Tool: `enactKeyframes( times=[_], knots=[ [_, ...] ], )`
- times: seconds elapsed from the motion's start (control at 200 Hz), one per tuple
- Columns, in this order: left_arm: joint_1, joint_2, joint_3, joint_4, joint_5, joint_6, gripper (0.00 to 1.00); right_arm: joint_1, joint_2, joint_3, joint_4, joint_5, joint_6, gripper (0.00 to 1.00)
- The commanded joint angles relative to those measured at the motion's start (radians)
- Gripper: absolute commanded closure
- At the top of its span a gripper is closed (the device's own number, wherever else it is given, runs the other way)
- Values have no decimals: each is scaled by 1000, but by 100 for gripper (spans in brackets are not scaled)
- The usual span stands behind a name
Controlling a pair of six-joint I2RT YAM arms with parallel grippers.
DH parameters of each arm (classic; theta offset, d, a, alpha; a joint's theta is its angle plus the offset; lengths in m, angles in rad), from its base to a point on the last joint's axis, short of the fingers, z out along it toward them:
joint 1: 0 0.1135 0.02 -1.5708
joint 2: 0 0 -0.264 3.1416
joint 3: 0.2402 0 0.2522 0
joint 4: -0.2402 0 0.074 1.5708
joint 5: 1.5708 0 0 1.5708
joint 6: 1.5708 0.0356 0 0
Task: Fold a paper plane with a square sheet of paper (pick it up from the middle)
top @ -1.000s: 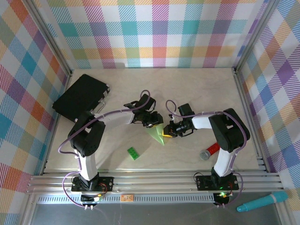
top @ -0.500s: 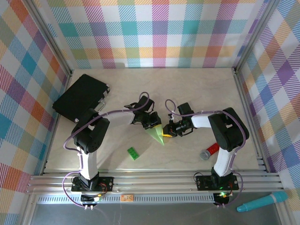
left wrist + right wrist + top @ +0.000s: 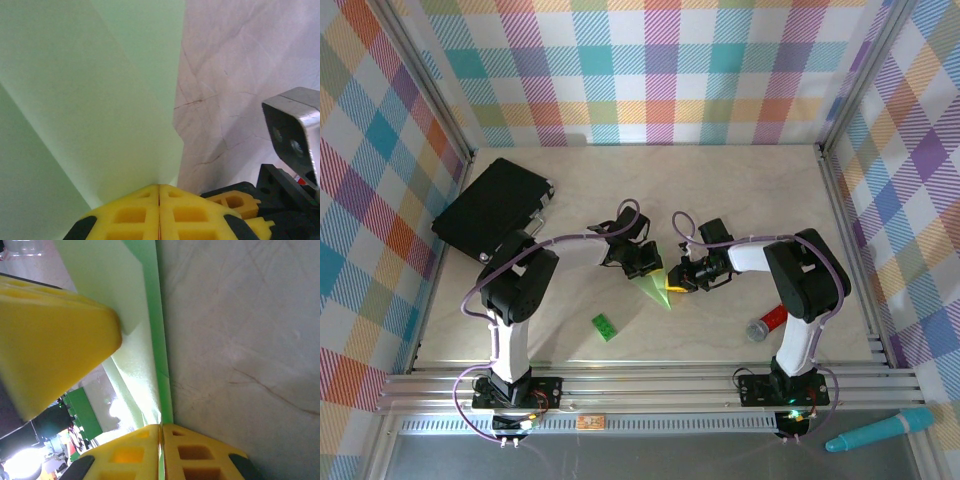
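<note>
Left claw (image 3: 159,191) and right claw (image 3: 161,429) clamp the plane (image 3: 656,290) between them (thin stuff); opposing tugs might tear it.

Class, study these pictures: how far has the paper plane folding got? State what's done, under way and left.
Done: the paper is folded into a narrow pointed wedge with overlapping layers. Under way: the left gripper and right gripper are each shut on an edge of it, close together. Left: likely the wing folds and release; whether the dart is finished cannot be told.
</note>
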Motion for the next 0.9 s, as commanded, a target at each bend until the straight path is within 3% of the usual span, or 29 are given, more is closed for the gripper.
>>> enactKeyframes(
  times=[0.0, 0.895],
  knots=[
    [8, 14, 0, -37, -4, -6, 92, 7, 49, 5, -14, 37, -24, 87],
    [8, 47, 4, -76, -2, 7, 93, 7, 40, 7, -28, 34, -20, 87]
  ],
)
